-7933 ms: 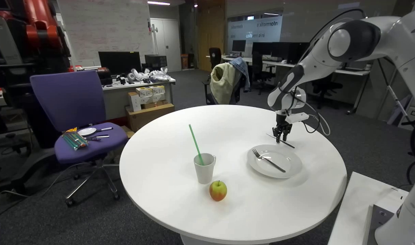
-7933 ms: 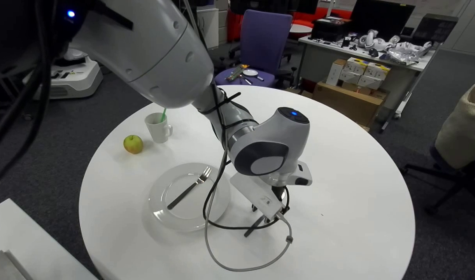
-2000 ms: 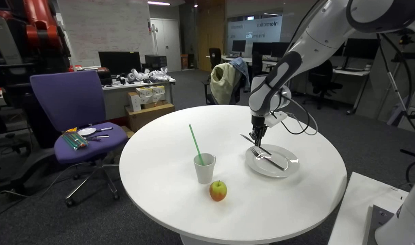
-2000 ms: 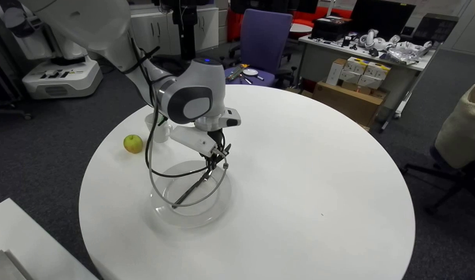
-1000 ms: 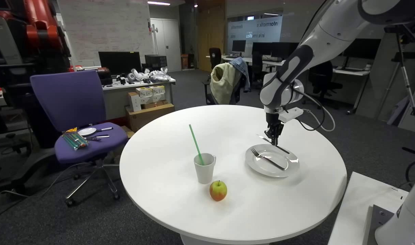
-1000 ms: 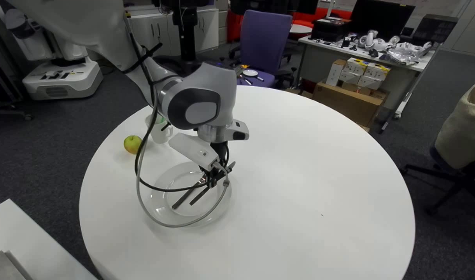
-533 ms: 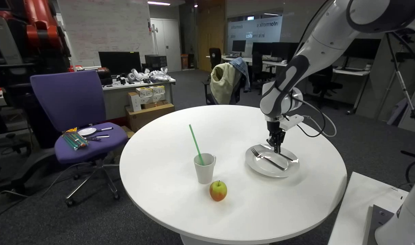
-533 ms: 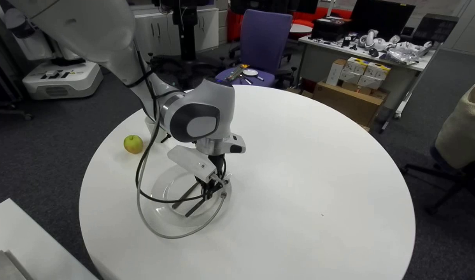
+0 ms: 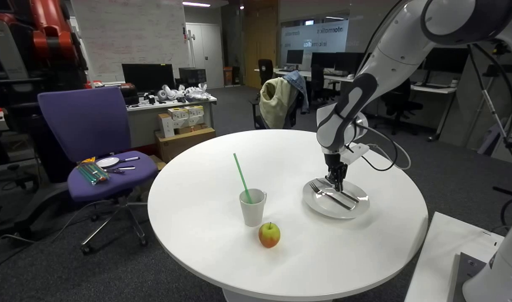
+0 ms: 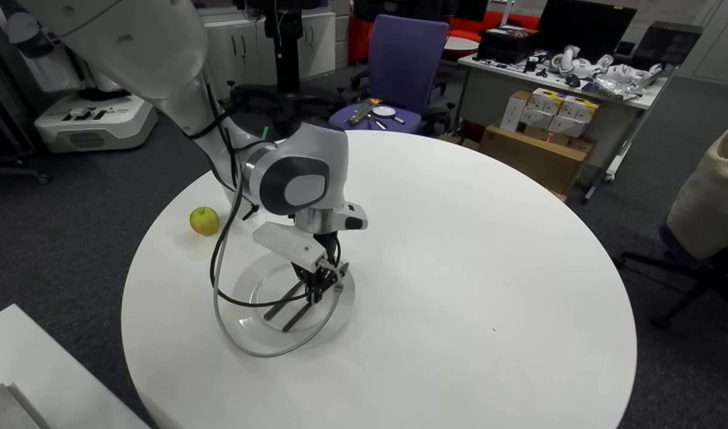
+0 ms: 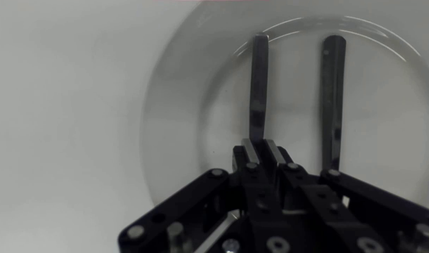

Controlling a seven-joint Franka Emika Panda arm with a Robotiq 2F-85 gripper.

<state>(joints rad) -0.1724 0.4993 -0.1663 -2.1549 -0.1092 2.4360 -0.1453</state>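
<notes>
Gently — your gripper (image 11: 260, 150) pinches the knife (image 11: 259, 77), jaws nearly together; release only once the plate (image 11: 172, 123) beneath bears it.

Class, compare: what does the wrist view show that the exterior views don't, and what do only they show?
Wrist view only: the gripper from above, its fingers clearly on both sides of the knife.
Exterior views only: the apple, the cup, the purple chair.
Shared: gripper and knife, besides the fork, plate and table.
</notes>
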